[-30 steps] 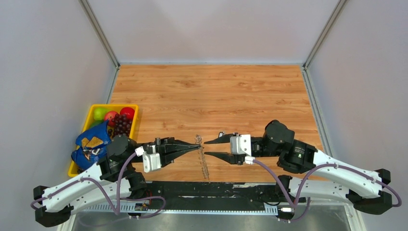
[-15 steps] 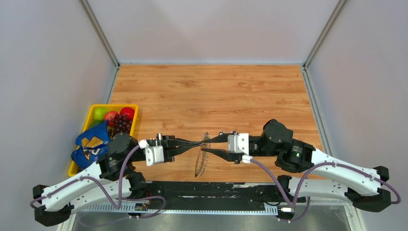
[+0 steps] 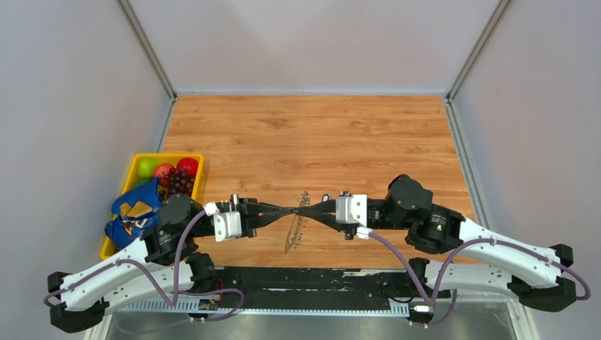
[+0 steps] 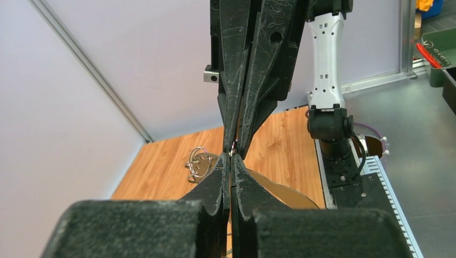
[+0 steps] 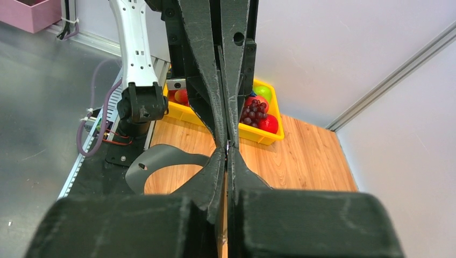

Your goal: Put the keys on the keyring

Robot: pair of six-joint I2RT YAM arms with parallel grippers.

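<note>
The keyring (image 3: 292,237) is a thin grey hoop held on edge above the wooden table, between both arms. My left gripper (image 3: 295,211) is shut on its upper part. My right gripper (image 3: 307,210) is shut on the same spot from the other side, tips almost touching the left ones. In the left wrist view my left gripper (image 4: 231,159) pinches the hoop (image 4: 290,193), with small wire rings (image 4: 198,162) at its far edge. In the right wrist view my right gripper (image 5: 227,148) pinches the grey hoop (image 5: 156,159). No black-headed key shows clearly.
A yellow bin (image 3: 136,161) with an apple, red fruit and grapes stands at the table's left edge, with a blue snack bag (image 3: 135,212) against its near end. The bin also shows in the right wrist view (image 5: 257,135). Grey walls enclose the table.
The left gripper stayed almost in place with the hoop. The right gripper, open a second ago, moved left and has shut on the hoop next to the left fingertips.
</note>
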